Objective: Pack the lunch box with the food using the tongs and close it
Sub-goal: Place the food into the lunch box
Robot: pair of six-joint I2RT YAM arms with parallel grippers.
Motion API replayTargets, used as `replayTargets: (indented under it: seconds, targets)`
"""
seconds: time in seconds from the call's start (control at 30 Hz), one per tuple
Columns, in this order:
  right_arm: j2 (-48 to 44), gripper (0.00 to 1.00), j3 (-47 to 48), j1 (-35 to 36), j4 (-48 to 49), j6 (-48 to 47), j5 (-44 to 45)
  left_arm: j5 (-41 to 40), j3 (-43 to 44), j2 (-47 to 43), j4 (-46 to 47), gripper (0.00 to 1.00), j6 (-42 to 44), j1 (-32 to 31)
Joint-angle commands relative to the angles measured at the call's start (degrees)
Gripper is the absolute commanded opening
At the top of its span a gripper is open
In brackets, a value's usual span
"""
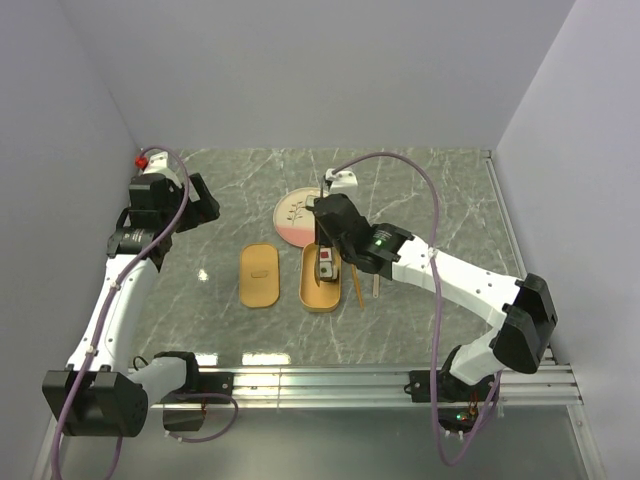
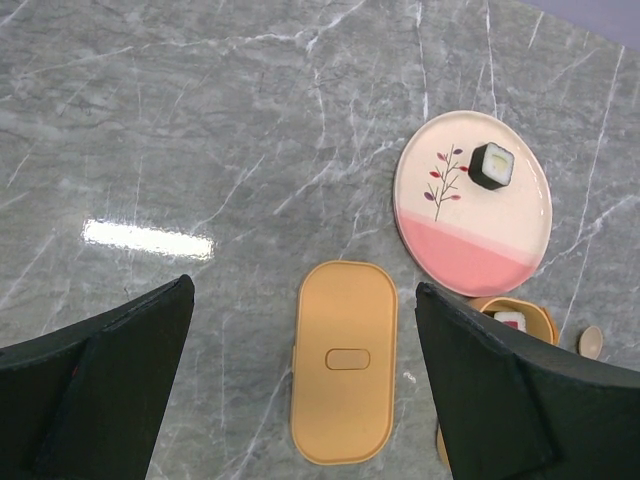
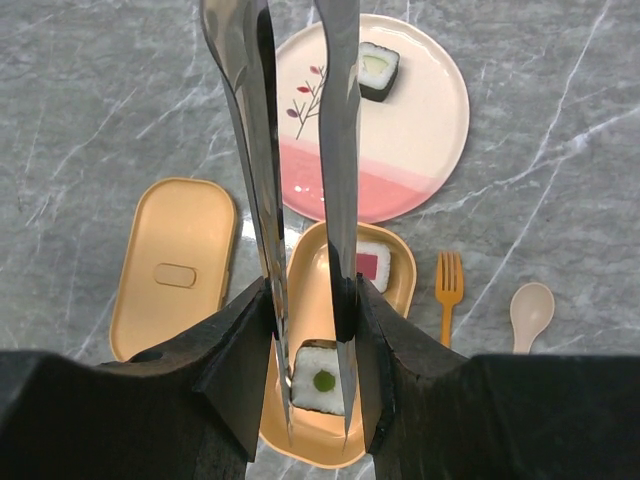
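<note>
R gripper (image 3: pixel 318 330) clamping tongs (image 3: pixel 300 150) mid-shaft, jaws partly closed on both arms, tips hanging over lunch box (image 3: pixel 390 290) base w/ green-centre roll (image 3: pixel 320 378) sitting betw. them; prob. placing it. Red-centre roll (image 3: pixel 372 265) lying at far end of base. One roll (image 3: pixel 377 68) waiting on plate (image 3: pixel 430 140). Lid (image 2: pixel 343 375) lying flat just beside base, kept clear for closing. L gripper (image 2: pixel 300 390) hovering above lid, jaws released wide, holding nothing. Fork (image 3: pixel 449 290), spoon (image 3: pixel 530 312) lying beside box. Tong tips contacting roll or not: can't tell. Box interior partly hiding behind R fingers.

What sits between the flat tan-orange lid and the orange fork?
The open tan-orange lunch box base, holding two sushi pieces, sits between the lid and the fork, clearest in the right wrist view.
</note>
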Motion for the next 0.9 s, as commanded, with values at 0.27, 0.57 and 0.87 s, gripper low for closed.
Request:
replayTargets:
  seconds: [0.27, 0.57, 0.87]
  targets:
    - [2.5, 0.18, -0.2, 0.4, 0.1, 1.7, -0.2, 0.4, 0.1, -1.0, 0.6, 1.00, -0.4, -0.6]
    - [3.6, 0.18, -1.5, 0.3, -0.6, 2.2, -1.0, 0.1, -0.2, -0.8, 0.8, 0.99, -0.2, -0.6]
    - [5.4, 0.18, -2.2, 0.2, -0.1, 2.1, -1.8, -0.1, -0.5, -0.8, 0.8, 0.99, -0.2, -0.6]
